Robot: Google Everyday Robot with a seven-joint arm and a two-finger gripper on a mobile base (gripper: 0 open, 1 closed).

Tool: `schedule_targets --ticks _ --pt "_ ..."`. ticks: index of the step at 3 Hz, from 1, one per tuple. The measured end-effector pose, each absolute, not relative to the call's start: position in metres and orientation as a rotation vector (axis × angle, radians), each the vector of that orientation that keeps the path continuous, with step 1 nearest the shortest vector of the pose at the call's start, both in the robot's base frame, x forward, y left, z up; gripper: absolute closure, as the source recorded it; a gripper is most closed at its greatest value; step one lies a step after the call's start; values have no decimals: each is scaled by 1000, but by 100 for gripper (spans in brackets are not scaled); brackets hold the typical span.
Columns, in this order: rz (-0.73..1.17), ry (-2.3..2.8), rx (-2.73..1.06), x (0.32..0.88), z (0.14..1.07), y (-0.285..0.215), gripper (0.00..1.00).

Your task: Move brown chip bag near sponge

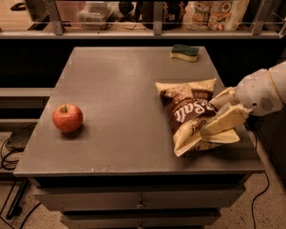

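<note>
Brown chip bag point(185, 107) is being lifted off the right side of the grey worktop point(120, 89), toward the near edge. Its far pale yellow end is tilted, while its near end is crumpled and bent upward. The white "Salt" script shows on the dark middle. The pincer point(221, 112) reaches in from the right and is clamped on the bag's right edge. One pale finger point(225, 121) lies across the buckled near part and the other sits at the bag's right side farther back. The white rounded arm point(263, 91) behind it runs off the right edge of the view.

The sponge point(184, 52), green top over a yellow base, rests at the far right of the worktop, well apart from the bag. A red apple point(67, 118) stands upright near the left edge, well apart from both. Beyond the worktop, printed snack bags point(219, 13) sit on a shelf at the far right. A drawer front point(138, 199) shows below the near edge.
</note>
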State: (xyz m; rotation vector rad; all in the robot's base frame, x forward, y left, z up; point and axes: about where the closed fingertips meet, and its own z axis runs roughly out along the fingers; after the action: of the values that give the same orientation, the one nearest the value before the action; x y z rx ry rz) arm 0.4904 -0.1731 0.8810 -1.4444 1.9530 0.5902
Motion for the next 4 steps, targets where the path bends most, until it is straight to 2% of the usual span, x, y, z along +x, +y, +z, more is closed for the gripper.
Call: schedule_targets --ticks 1,2,4 --pt "537 1910 -1367 565 938 -197 100" --pt "537 1910 -1373 567 937 -195 100" --pt "532 1899 -1440 624 922 -173 100"
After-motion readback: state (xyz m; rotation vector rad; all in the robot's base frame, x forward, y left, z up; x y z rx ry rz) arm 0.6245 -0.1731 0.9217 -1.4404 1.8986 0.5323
